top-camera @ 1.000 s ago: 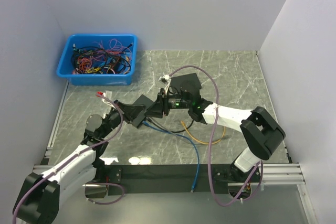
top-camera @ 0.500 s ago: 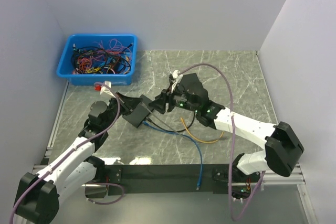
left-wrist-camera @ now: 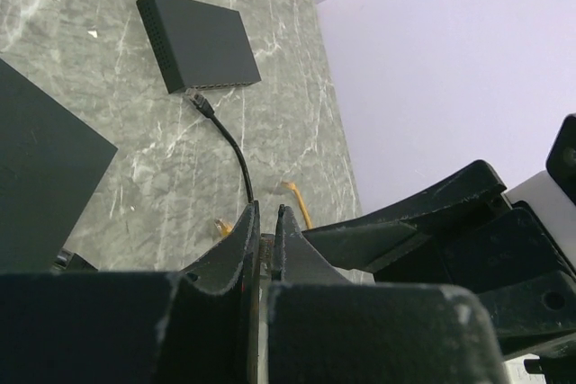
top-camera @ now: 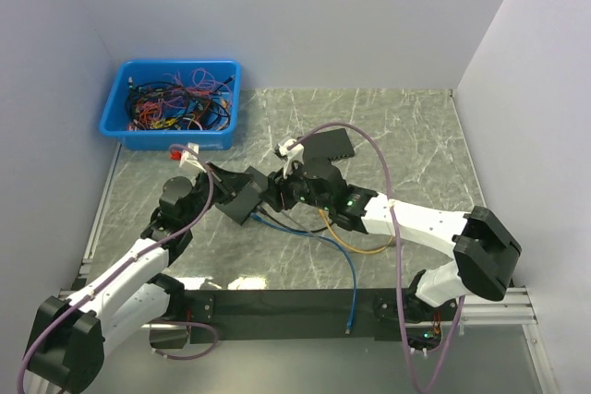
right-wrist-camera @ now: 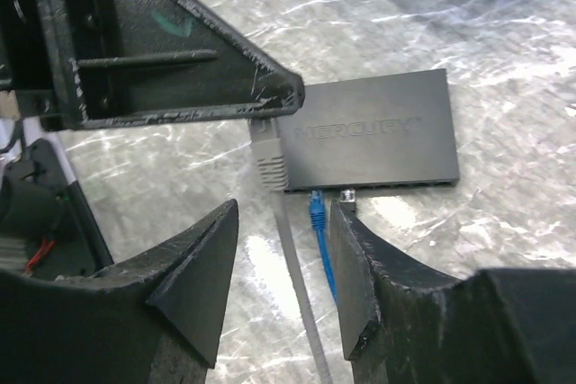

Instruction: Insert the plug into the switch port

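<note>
A black switch (top-camera: 246,187) marked MERCURY (right-wrist-camera: 378,139) lies left of the table's middle, its ports facing me. A grey plug (right-wrist-camera: 268,161) on a flat grey cable is held in the air, well above the switch. My left gripper (left-wrist-camera: 265,215) is shut on the plug from the side, and one of its dark fingers (right-wrist-camera: 180,60) covers the plug's top. My right gripper (right-wrist-camera: 283,209) stands open in the air near the grey plug, the grey cable running between its fingers untouched. A blue plug (right-wrist-camera: 316,209) and a clear plug (right-wrist-camera: 348,195) sit at the ports.
A second black switch (top-camera: 331,143) lies farther back with a black cable's loose plug in front of it. Blue (top-camera: 319,239) and orange (top-camera: 358,244) cables trail toward the near edge. A blue bin (top-camera: 171,103) of tangled cables stands at the back left. White walls enclose three sides.
The left gripper moved a little farther back with the plug. The right gripper moved toward the rear switch, then came back near the plug, its jaws about as wide as a second ago.
</note>
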